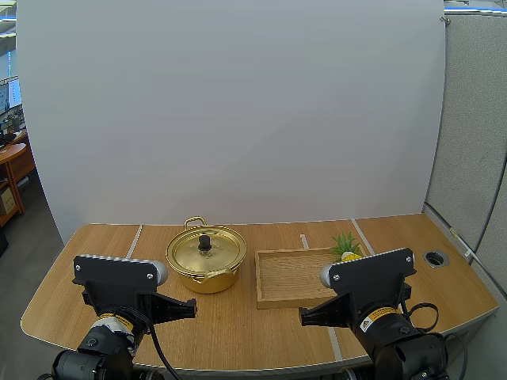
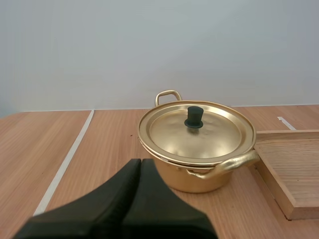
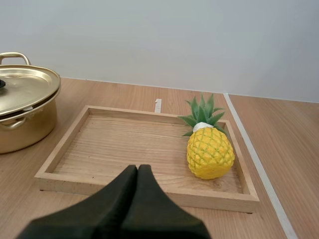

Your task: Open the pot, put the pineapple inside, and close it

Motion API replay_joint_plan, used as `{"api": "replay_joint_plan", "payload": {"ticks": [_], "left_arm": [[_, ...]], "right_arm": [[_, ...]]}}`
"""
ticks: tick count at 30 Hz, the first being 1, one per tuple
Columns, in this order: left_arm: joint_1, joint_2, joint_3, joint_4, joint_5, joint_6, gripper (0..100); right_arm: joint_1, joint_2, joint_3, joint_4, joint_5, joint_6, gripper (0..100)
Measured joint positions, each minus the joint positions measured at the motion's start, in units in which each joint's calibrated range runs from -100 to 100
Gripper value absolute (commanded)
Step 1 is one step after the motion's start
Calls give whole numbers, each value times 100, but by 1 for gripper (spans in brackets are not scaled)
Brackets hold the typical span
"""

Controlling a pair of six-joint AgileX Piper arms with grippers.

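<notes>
A golden pot (image 1: 206,261) (image 2: 197,149) (image 3: 22,107) stands on the table with its lid (image 2: 195,130) on; the lid has a black knob (image 1: 204,242) (image 2: 194,117). To its right a yellow pineapple (image 1: 347,248) (image 3: 209,149) with green leaves lies in the far right corner of a wooden tray (image 1: 289,279) (image 3: 124,144). My left gripper (image 1: 190,306) (image 2: 140,164) is shut, short of the pot on its near side. Short of the tray's near edge my right gripper (image 1: 305,317) (image 3: 137,170) is also shut, and neither holds anything.
White tape lines (image 1: 133,241) (image 2: 65,164) (image 3: 254,154) run across the wooden table (image 1: 238,324). A round grommet hole (image 1: 436,258) sits near the table's right edge. A white backdrop stands behind the table.
</notes>
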Motion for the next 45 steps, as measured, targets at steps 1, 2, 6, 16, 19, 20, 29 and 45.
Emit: {"api": "replay_joint_plan", "payload": {"ticks": [1,2,6,16,19,20,29,45], "left_arm": [[0,0,0,0,0,0,0],[0,0,0,0,0,0,0],[0,0,0,0,0,0,0],[0,0,0,0,0,0,0],[0,0,0,0,0,0,0],[0,0,0,0,0,0,0],[0,0,0,0,0,0,0],[0,0,-1536,0,-203,0,0]], "right_arm": [[0,0,0,0,0,0,0],[0,0,0,0,0,0,0],[0,0,0,0,0,0,0],[0,0,0,0,0,0,0],[0,0,0,0,0,0,0],[0,0,0,0,0,0,0],[0,0,0,37,0,0,0],[0,-11,-1519,368,681,0,0]]}}
